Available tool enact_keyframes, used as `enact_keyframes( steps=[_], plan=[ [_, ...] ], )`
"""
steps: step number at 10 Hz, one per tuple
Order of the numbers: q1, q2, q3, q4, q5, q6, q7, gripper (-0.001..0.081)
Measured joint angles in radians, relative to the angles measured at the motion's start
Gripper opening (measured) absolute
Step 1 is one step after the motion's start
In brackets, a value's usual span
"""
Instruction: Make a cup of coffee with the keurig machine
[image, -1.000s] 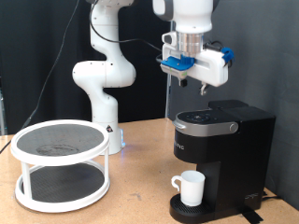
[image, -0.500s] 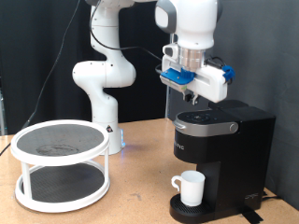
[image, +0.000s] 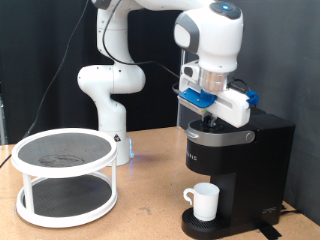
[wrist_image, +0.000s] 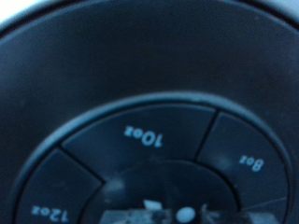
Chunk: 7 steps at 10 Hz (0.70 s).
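The black keurig machine (image: 255, 160) stands at the exterior view's right, lid down. The white cup (image: 205, 200) sits on its round drip base (image: 205, 226) under the spout. My gripper (image: 212, 120) points down, with its tips right at the machine's top panel. The wrist view is filled by that panel (wrist_image: 149, 84), with the round button ring marked 10oz (wrist_image: 145, 138), 8oz (wrist_image: 250, 161) and 12oz (wrist_image: 47, 213). My fingertips (wrist_image: 187, 213) show close together at the ring's centre, holding nothing.
A white two-tier round rack (image: 65, 175) with dark mesh shelves stands at the exterior view's left on the wooden table (image: 150, 215). The arm's white base (image: 105, 90) rises behind it. A black curtain hangs at the back.
The gripper has come down and slightly right, from well above the machine to its top panel. The cup and the machine have not moved.
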Motion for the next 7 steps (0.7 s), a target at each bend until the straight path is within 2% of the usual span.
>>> enact_keyframes(
  steps=[5,7],
  plan=[
    [0.008,0.0,0.011,0.001,-0.021,0.0,0.007,0.0],
    [0.008,-0.01,0.014,-0.01,0.008,0.007,-0.033,0.0]
  ],
)
